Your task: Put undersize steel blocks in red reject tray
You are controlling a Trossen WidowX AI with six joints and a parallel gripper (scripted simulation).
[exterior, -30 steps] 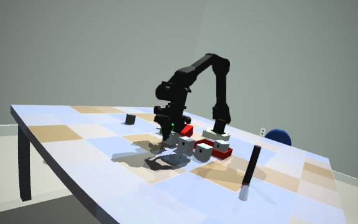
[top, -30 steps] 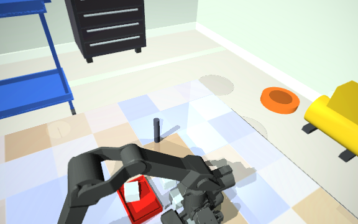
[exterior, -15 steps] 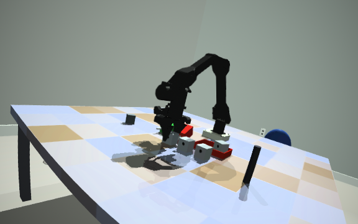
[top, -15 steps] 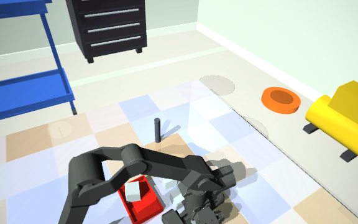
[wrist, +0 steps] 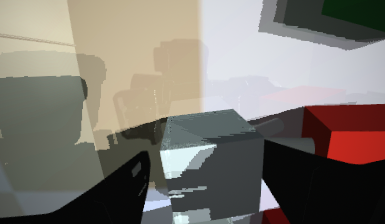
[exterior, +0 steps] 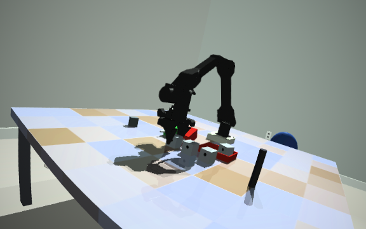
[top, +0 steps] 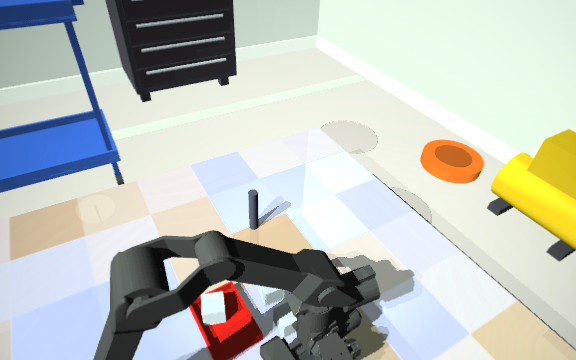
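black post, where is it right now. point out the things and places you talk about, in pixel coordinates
In the exterior view the black post (top: 253, 210) (exterior: 257, 168) stands at the right, nearer the camera than the red tray (top: 248, 327) (exterior: 230, 157); in the top view it is near the middle, beyond the arm.

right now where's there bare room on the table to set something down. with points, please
Likely room: the stretch between the dark upright post (top: 253, 210) (exterior: 258, 168) and the table's far corner in the top view. Crowded: around the red tray (top: 248, 322) (exterior: 230, 158), with blocks beside it and the tool (wrist: 198, 150) over them.
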